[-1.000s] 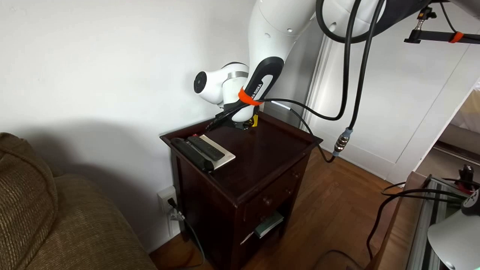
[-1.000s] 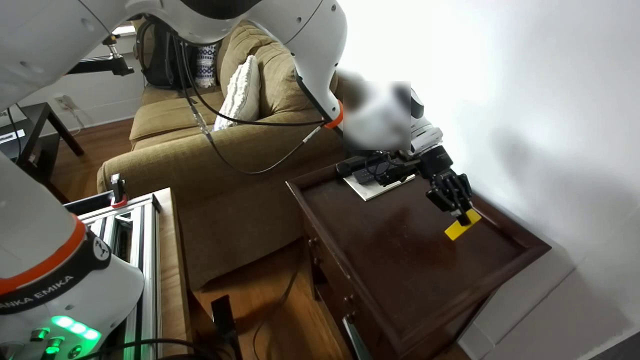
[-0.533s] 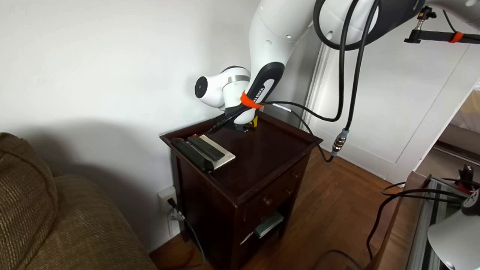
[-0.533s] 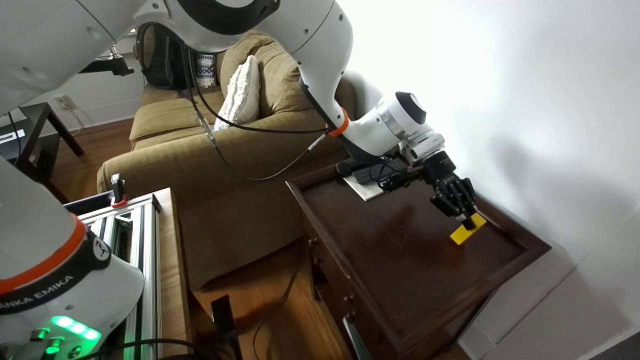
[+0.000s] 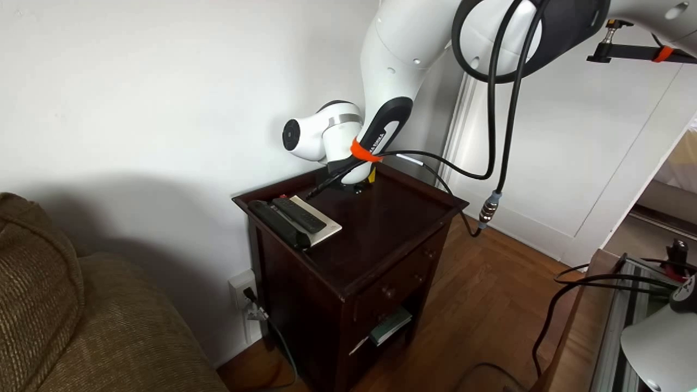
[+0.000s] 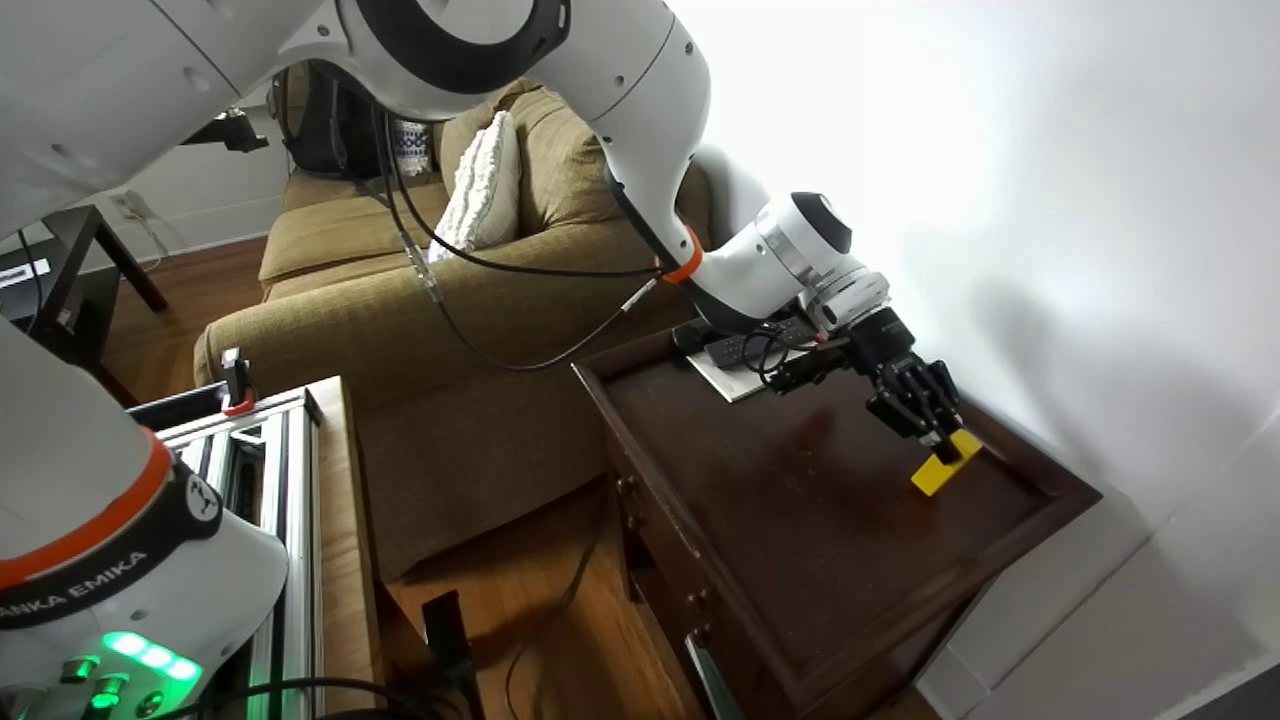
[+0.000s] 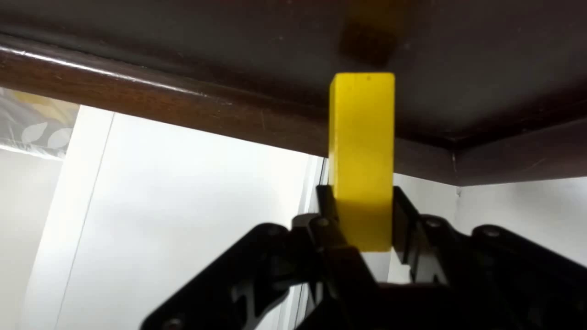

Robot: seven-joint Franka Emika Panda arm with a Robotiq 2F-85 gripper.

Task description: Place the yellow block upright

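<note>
Dark worktop (image 6: 760, 500), yellow block (image 7: 364, 137) in grip

A white wall (image 5: 136, 109) and tan couch (image 6: 300, 340) stand beside the glossy worktop. Near its couch-side edge, a flat white item (image 5: 330, 232) bears a dark remote (image 5: 300, 214). Toward the wall-side corner away from the couch, the end effector (image 7: 362, 206) pinches the block: bright, slim, rectangular, dark speck near one end. Contact with the worktop is unclear.

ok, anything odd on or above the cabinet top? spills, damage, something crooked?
No obvious spill or damage. The yellow block seems askew: in an exterior view it slants, gripped in the tool rather than standing free on the cabinet top. Likely just placement not yet finished.
</note>
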